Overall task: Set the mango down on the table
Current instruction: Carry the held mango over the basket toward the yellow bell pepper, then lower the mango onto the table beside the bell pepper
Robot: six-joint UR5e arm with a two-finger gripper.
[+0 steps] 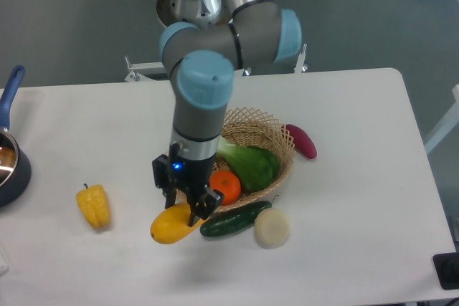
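Note:
The mango [171, 226] is a smooth yellow-orange oval, held just left of the wicker basket [281, 142], well above the white table [86, 134]. My gripper [182, 204] points down and is shut on the mango's upper right end. The mango hangs clear of the tabletop; a faint shadow lies under it. The arm hides the basket's left rim.
In the basket lie an orange [225, 185] and a green leafy vegetable [249, 165]. A cucumber [234, 221] and a pale onion [272, 227] lie in front of it, a purple eggplant [301, 141] to its right. A yellow bell pepper [94, 206] sits at left, a dark pan [10, 163] at the left edge.

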